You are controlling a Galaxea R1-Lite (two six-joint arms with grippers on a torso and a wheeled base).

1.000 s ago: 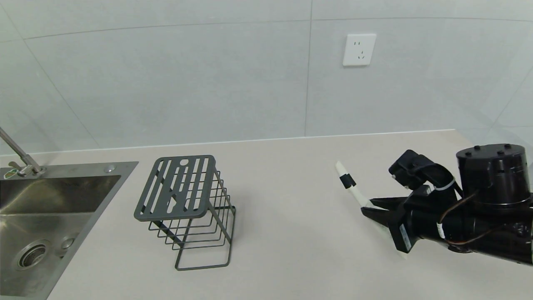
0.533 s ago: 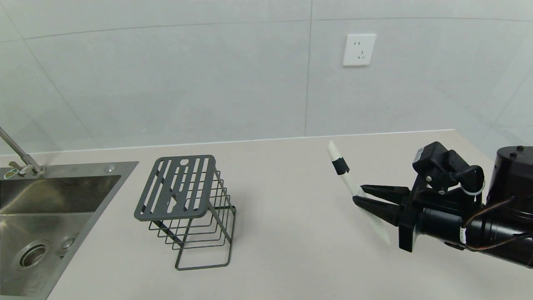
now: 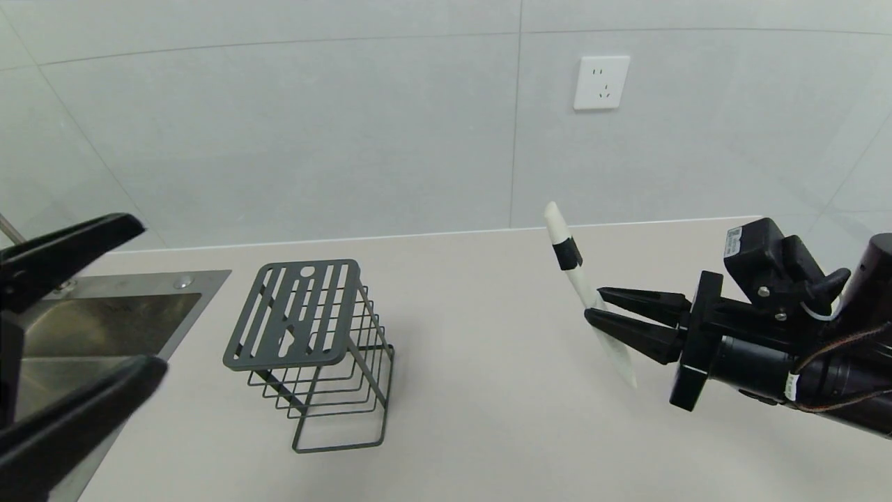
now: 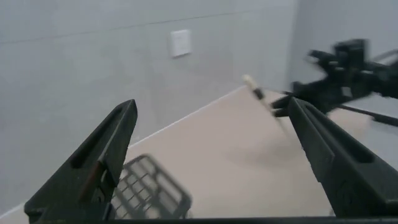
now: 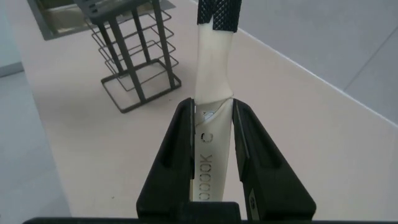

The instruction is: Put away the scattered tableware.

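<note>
Tabletop (image 3: 488,404) carries the sink (image 3: 139,280) set in at its left edge, and a dark wire rack (image 3: 300,314) stands upright just beside the sink, its slotted plate on top. My left tool (image 3: 150,293) hangs over the sink with its jaws wide apart, holding nothing. My right tool (image 3: 594,303) is above the tabletop near the right edge, clamped on the flat end of a white utensil (image 3: 577,282), which is tilted off the surface with its black-banded end pointing up toward the back edge.
</note>
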